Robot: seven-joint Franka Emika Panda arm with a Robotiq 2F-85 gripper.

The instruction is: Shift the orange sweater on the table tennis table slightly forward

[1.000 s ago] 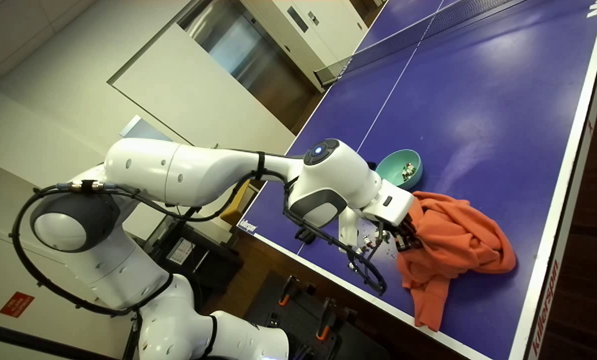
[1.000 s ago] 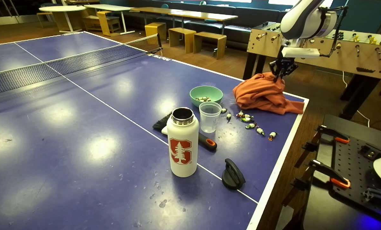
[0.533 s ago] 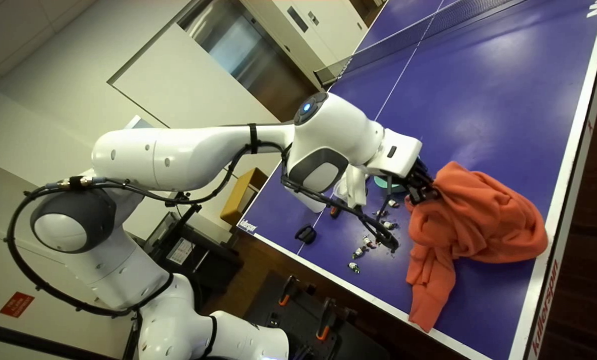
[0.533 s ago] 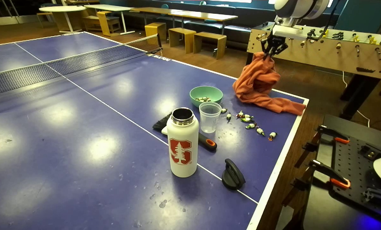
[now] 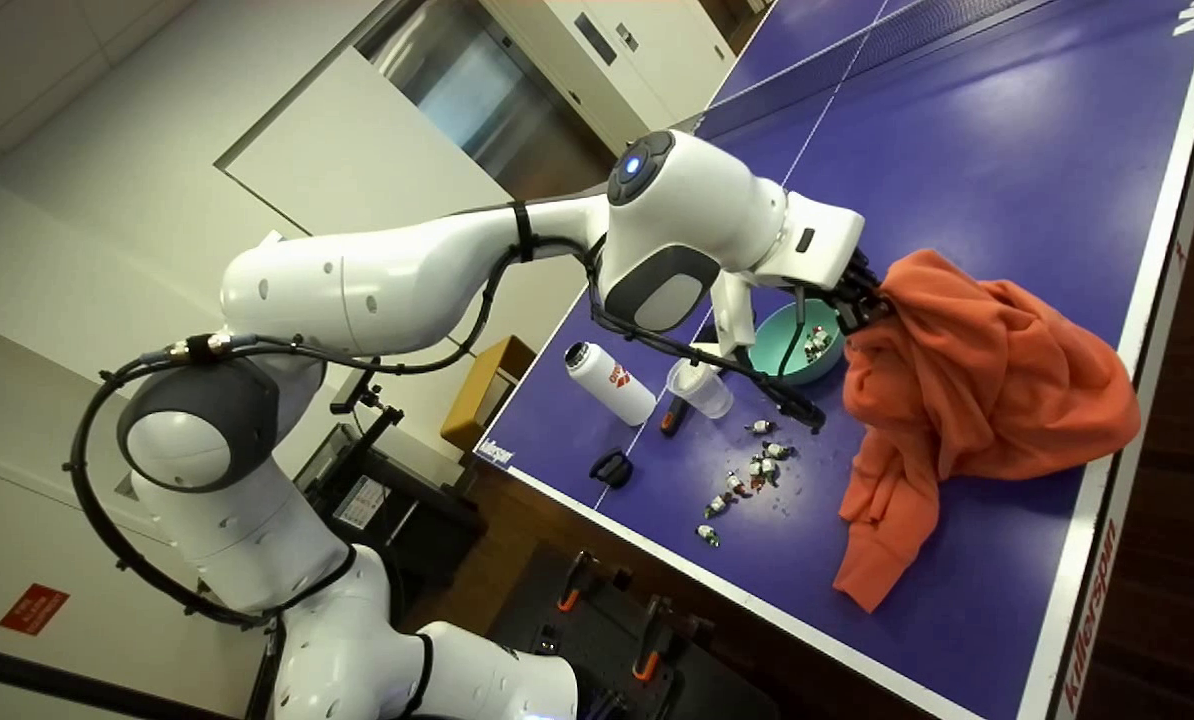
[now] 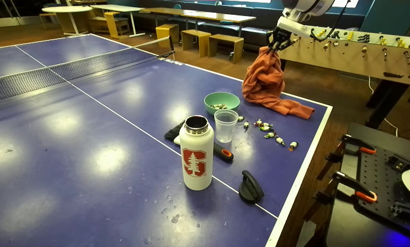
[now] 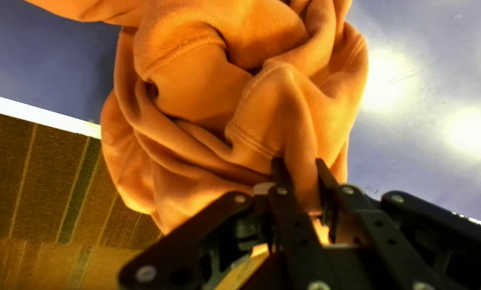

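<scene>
The orange sweater (image 6: 265,82) hangs bunched from my gripper (image 6: 271,51). Its upper part is raised, while its lower folds and one sleeve still lie on the blue table (image 6: 98,133). The sleeve end points toward the near table edge. In the other camera's exterior view, the sweater (image 5: 997,390) overlaps the white side edge, and my gripper (image 5: 869,303) stands at its upper corner. In the wrist view, my gripper (image 7: 299,169) is shut on a fold of the sweater (image 7: 200,88), with cloth between the black fingers (image 7: 326,179). The table under the sweater is hidden.
A green bowl (image 6: 210,108) with candies stands near the sweater. Beside it are a clear cup (image 6: 224,128), a white bottle (image 6: 197,154), a brush (image 6: 220,151) and a black lid (image 6: 250,188). Loose candies (image 6: 265,127) lie near the sleeve. A net (image 6: 98,70) crosses the table.
My gripper has risen and moved toward the net with the sweater. The sweater has lifted from a heap into a hanging bunch, and its sleeve has slid away from the near table edge.
</scene>
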